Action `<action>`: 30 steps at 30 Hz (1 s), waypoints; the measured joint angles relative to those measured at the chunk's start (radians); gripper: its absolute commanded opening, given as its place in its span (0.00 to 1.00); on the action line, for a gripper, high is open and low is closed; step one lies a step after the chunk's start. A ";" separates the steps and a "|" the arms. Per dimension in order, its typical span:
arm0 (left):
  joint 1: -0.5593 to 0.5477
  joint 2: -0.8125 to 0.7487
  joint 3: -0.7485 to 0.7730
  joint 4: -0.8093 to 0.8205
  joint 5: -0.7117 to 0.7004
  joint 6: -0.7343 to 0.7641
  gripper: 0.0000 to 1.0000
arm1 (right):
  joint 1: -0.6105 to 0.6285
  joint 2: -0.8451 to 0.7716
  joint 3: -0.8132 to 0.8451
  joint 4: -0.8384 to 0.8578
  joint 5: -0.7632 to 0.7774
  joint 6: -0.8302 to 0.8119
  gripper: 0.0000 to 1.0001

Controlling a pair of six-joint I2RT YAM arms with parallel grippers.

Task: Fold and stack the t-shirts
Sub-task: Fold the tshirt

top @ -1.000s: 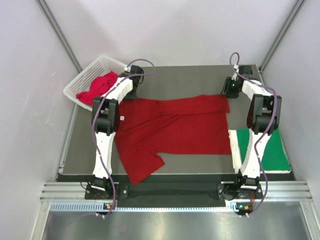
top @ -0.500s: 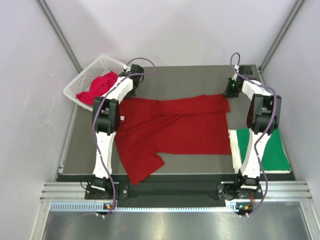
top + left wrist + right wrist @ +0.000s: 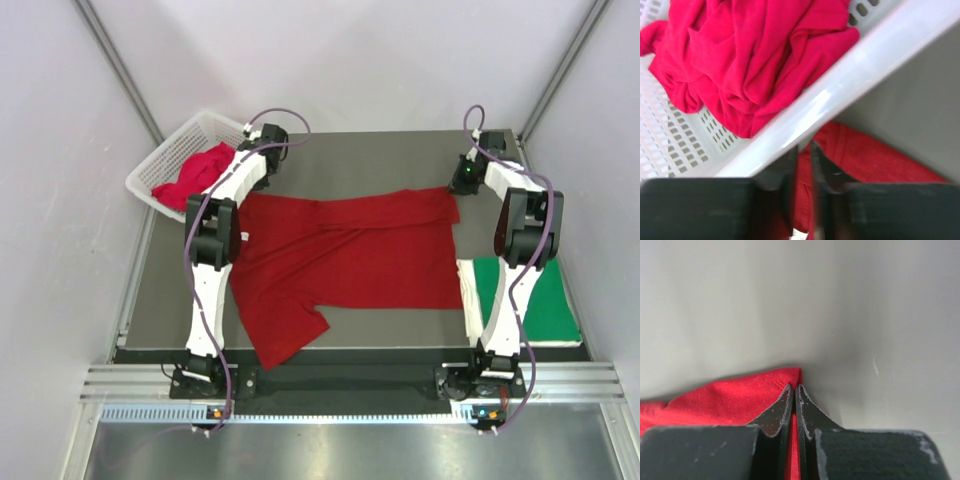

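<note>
The table (image 3: 380, 160) is the biggest thing before me, dark grey and flat. On it the dark red t-shirt (image 3: 350, 250) lies spread wide between my two arms, with some wrinkles in the middle and one part hanging toward the near edge. At the far left corner stands the white basket (image 3: 150, 170), and inside it is a heap of pinkish red shirts (image 3: 200, 170). On my right side, near the table's edge, the green t-shirt (image 3: 545, 300) lies already folded.

My left pincer (image 3: 802, 150) is nearly together, and I see red cloth in the thin gap, at the far left corner of the dark red t-shirt, just beside the basket rim. My right pincer (image 3: 795, 387) is pressed together on the far right corner.

I think this cloth is light, soft and without any stiffness. It will sag and fold wherever I do not hold it. So the two far corners are good places to take it. A thin pinch may slip, and I cannot tell how deep the left one holds, or if it holds at all.
</note>
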 measured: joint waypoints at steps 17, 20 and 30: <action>0.005 -0.005 -0.103 0.053 0.164 -0.041 0.34 | -0.001 0.000 -0.006 0.014 -0.002 0.006 0.00; 0.005 -0.005 -0.103 0.053 0.162 -0.051 0.34 | -0.001 0.000 -0.006 0.013 -0.002 0.006 0.00; 0.005 0.016 -0.062 0.029 0.113 -0.063 0.00 | -0.002 0.000 -0.007 0.014 -0.002 0.006 0.00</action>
